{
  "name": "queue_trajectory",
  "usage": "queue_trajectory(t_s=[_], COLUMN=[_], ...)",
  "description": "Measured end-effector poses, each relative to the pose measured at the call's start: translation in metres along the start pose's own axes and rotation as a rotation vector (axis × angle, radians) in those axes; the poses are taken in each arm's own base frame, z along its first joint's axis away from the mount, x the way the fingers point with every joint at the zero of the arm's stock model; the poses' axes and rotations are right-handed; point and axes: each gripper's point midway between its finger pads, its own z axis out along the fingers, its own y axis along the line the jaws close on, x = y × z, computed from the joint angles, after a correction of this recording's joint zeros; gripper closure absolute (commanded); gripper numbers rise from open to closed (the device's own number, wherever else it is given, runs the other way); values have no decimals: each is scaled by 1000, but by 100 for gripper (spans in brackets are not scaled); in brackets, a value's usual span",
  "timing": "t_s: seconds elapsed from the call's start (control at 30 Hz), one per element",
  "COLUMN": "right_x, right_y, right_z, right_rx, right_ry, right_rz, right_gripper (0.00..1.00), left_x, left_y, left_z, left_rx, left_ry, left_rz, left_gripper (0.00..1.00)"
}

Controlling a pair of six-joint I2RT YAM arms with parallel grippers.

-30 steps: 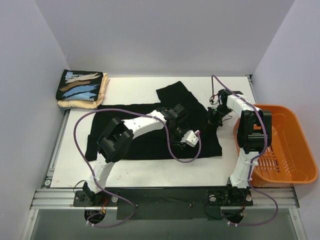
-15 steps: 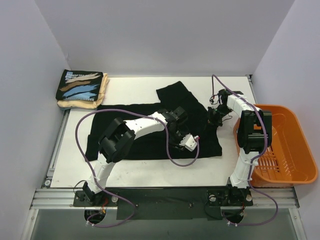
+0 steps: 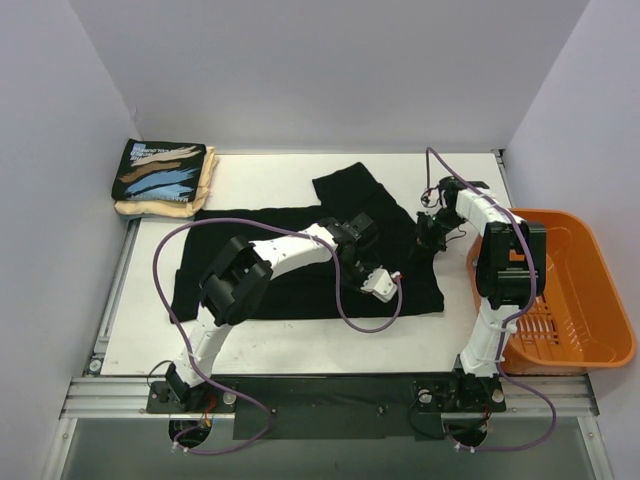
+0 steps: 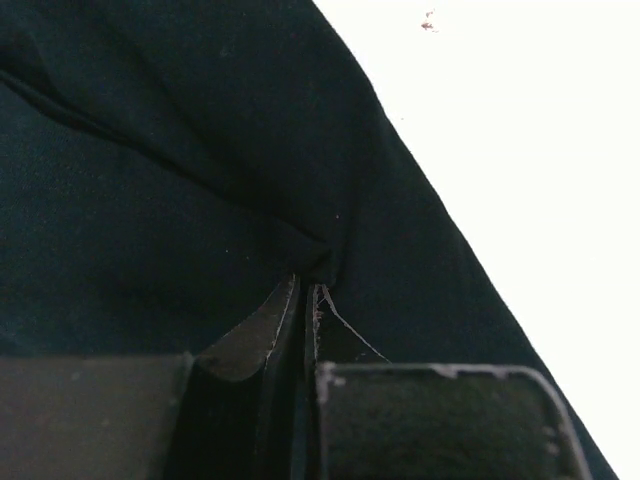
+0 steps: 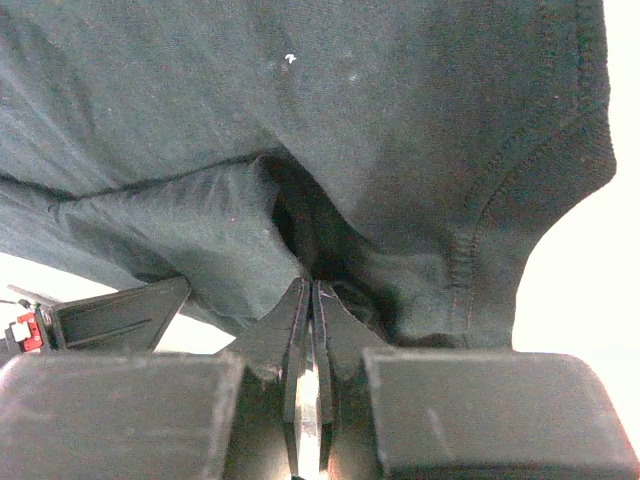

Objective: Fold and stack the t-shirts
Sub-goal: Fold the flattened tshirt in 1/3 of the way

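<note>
Three t-shirts counted. One plain black t-shirt (image 3: 290,290) lies spread, not yet folded, across the middle of the white counter (image 3: 270,180), its long side running left to right and one sleeve pointing toward the top of the frame. The other two are folded and stacked at the upper left of the counter: one print t-shirt (image 3: 160,170), black with blue, tan and white strokes, on top of one cream t-shirt (image 3: 150,209) whose edges show beneath it. Two hands counted, both on the black t-shirt. The left hand (image 3: 390,280) sits at the garment's lower right part; its wrist view shows the fingers (image 4: 262,335) drawn nearly together, nipping a small pucker of black cloth close to the hem. The right hand (image 3: 427,243) sits at the garment's right edge, closed tight on a gathered fold beside a stitched hem. One orange basket (image 3: 560,330) stands off the counter's right edge.
</note>
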Motion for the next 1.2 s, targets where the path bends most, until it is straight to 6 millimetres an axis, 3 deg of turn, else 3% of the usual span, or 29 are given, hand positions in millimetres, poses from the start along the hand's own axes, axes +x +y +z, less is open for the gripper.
queue_trajectory(t_s=[0.67, 0.73, 0.87, 1.07, 1.17, 1.2], right_x=[-2, -2, -2, 0, 1, 1], right_y=[2, 2, 2, 1, 1, 1], right_z=[-7, -7, -7, -6, -6, -6], right_rx=[-4, -5, -4, -3, -4, -3], right_ry=[-21, -21, -21, -16, -15, -15], right_rz=[-5, -5, -5, -3, -2, -2], right_gripper=[100, 100, 100, 100, 100, 100], left_x=[-7, -7, -8, -14, -16, -16], left_y=[-1, -1, -1, 1, 1, 1], left_z=[-8, -8, -8, -5, -3, -3], left_rx=[3, 2, -1, -7, -8, -8], left_ry=[-6, -6, -12, -35, -43, -44], left_rz=[-90, -101, -117, -140, -144, -149], left_gripper=[77, 75, 59, 60, 71, 79])
